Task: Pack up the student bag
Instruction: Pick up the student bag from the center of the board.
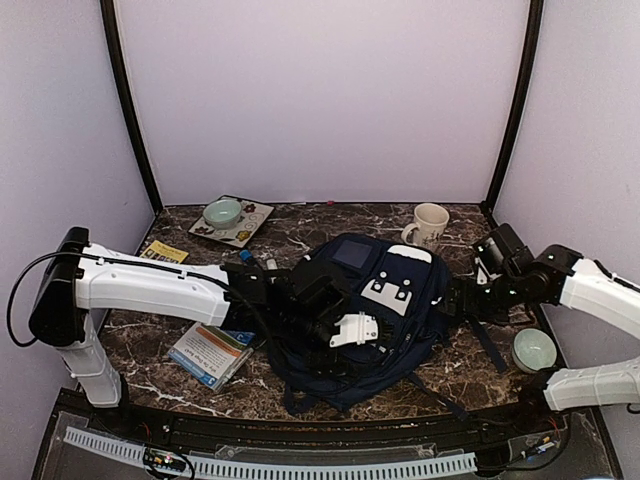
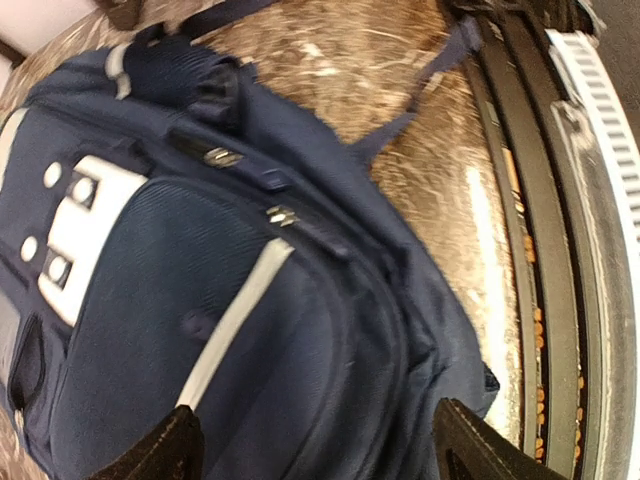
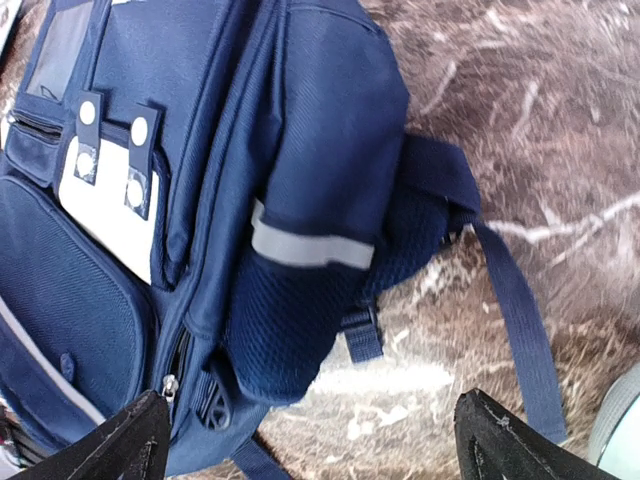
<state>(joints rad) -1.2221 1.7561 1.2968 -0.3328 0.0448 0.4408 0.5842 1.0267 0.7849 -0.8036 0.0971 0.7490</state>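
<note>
Student bag [image 1: 410, 320] was laid on table [image 1: 310, 230]; left gripper [image 2: 315, 452] and right gripper [image 3: 310, 440] were spread wide, nothing gripped.

Lab booth: lilac walls [image 1: 320, 90], marble tabletop [image 1: 310, 225]

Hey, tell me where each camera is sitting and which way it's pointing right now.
Top external: above and behind the robot, looking down on the table and student bag; left arm and right arm show.
Left wrist: over the bag's front, looking down at its white stripe; left gripper fingertips at the bottom edge.
Right wrist: beside the bag, facing its mesh side pocket; right gripper fingertips at the bottom edge.
Shared: both wrist views catch the bag's white dotted patch.
</note>
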